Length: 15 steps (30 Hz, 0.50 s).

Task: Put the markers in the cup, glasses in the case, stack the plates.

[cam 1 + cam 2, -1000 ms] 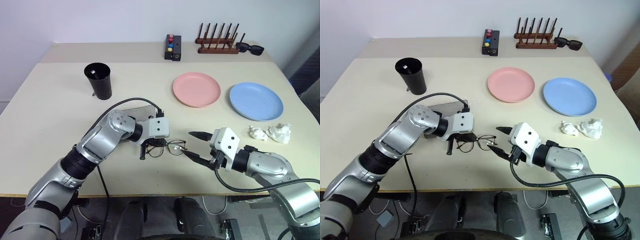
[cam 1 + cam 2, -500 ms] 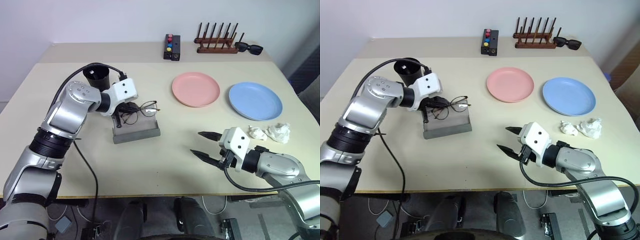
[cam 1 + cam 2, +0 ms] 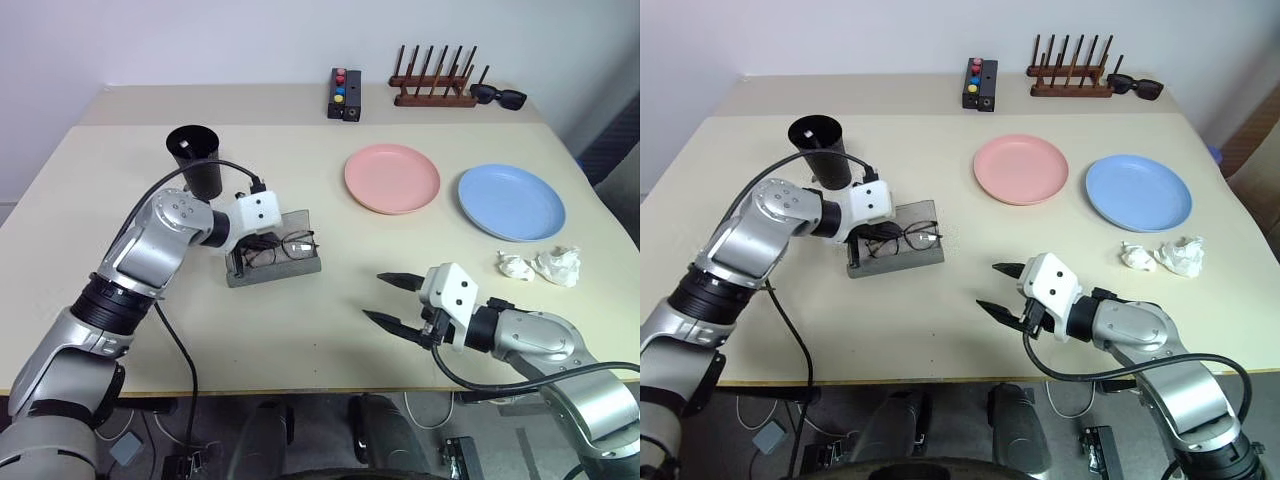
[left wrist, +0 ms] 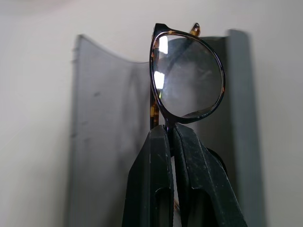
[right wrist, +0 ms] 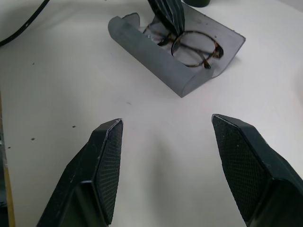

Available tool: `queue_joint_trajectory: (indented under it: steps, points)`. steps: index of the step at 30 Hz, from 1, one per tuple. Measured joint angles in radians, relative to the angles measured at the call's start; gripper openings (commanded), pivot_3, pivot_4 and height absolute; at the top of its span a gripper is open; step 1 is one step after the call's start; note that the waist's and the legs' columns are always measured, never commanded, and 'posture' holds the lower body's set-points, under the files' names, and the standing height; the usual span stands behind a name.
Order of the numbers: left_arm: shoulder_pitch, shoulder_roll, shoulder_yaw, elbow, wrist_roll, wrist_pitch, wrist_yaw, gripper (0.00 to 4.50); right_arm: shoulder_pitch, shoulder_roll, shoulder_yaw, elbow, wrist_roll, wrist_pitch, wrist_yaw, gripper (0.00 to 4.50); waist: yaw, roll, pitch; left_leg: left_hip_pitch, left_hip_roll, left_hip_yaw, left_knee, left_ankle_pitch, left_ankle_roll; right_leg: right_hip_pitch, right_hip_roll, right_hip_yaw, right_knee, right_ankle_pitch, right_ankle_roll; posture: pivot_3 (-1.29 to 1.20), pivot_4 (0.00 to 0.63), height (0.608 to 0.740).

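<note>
Left hand (image 3: 252, 243) reaches down and inward, fingers pinched on the glasses (image 3: 283, 245), holding them in the open grey case (image 3: 272, 266) mid-bench. Right hand (image 3: 390, 300) hovers low over bare bench (image 3: 110, 200) near the front edge, fingers spread wide, holding nothing. Can't tell if the glasses actually touch the case floor.

Left arm reaching forward, left gripper (image 4: 171, 142) pinched tight and angled down, right gripper (image 3: 392, 300) spread wide, near level
</note>
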Motion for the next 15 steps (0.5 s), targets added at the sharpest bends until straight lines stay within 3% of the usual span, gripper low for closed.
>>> queue_joint_trajectory:
  steps: [15]
  points:
    - [0.020,0.048,-0.017,-0.027,0.055,0.007,-0.013,0.05,-0.014,0.004,0.018,0.000,0.000,0.000,-0.009,3.04,-0.001,0.000,0.000,0.000,0.000,0.001,0.000,0.000,0.000,0.000,0.000,0.000,0.000,0.000,0.000,0.00,0.150,0.735]
